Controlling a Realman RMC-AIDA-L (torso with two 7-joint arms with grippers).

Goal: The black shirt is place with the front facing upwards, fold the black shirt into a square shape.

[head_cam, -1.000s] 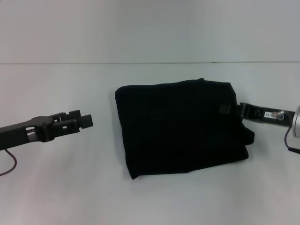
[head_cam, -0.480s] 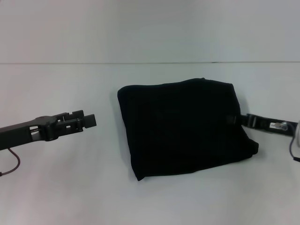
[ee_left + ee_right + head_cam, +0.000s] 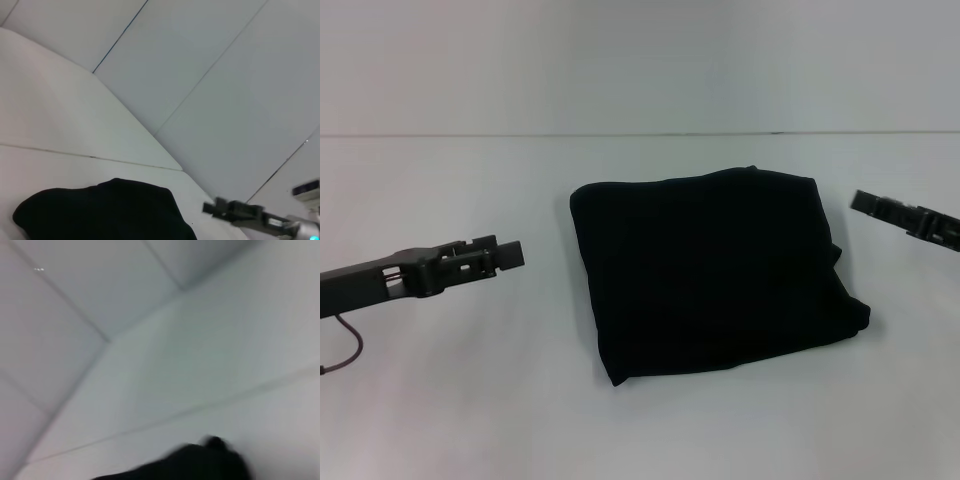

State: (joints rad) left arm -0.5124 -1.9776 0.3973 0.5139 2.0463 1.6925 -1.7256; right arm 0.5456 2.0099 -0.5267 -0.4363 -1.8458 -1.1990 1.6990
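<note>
Black shirt [image 3: 710,275] sits mid-table [image 3: 470,400], already folded into a rough square, so folding looks basically done. Left hand [image 3: 505,255] hovers toward the table's left edge, right hand [image 3: 905,215] near the right edge, both clear of the cloth and holding nothing. Can't tell how far either is open.

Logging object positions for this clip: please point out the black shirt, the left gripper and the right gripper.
black shirt [image 3: 715,275], head view, middle of the folded cloth.
left gripper [image 3: 510,254], head view, at its fingertips.
right gripper [image 3: 865,202], head view, at its tip.
</note>
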